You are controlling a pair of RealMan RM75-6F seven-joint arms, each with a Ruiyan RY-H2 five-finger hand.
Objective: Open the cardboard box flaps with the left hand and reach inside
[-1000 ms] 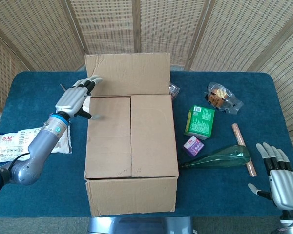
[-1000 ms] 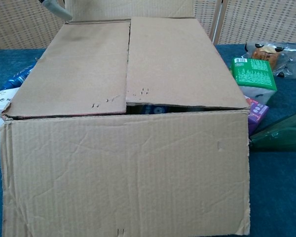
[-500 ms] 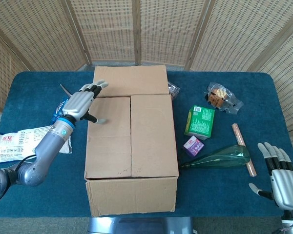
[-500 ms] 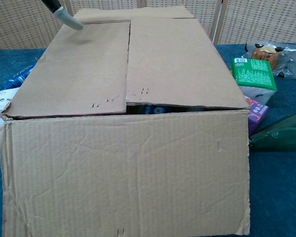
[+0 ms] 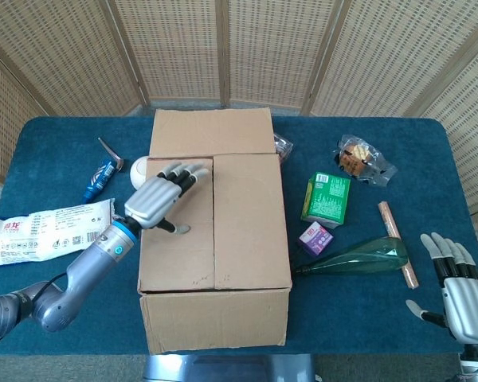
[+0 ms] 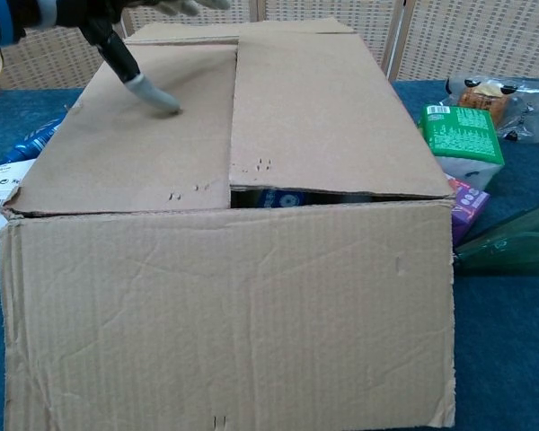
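A: What sits nearest?

B: The cardboard box (image 5: 213,239), in the middle of the blue desk (image 5: 56,310). Its front wall fills the chest view, and its two long top flaps lie almost flat, with a dark slit under their near edge.

A: And the left hand?

B: The left hand (image 5: 158,199) lies over the box's left flap (image 5: 178,227), fingers spread apart and gripping nothing. One fingertip (image 6: 162,100) touches the flap in the chest view.

A: The right hand?

B: The right hand (image 5: 460,288) is well to the right of the box, near the desk's front corner, palm down with its fingers apart and nothing in it.

A: What lies around the box?

B: To the left of the box lies a white snack bag (image 5: 48,231), and farther back a blue tube (image 5: 99,177). A white round thing (image 5: 139,168) peeks out just beside the box's far left corner. To the right of the box lies a green glass bottle (image 5: 358,257) on its side, touching a small purple carton (image 5: 315,237). Behind that is a green carton (image 5: 327,199), and a brown stick (image 5: 397,244) lies beyond the bottle's base.

A: And farthest back?

B: The box's rear flap (image 5: 211,131) lies tipped back. To the right of it is a clear packet of pastry (image 5: 362,159).
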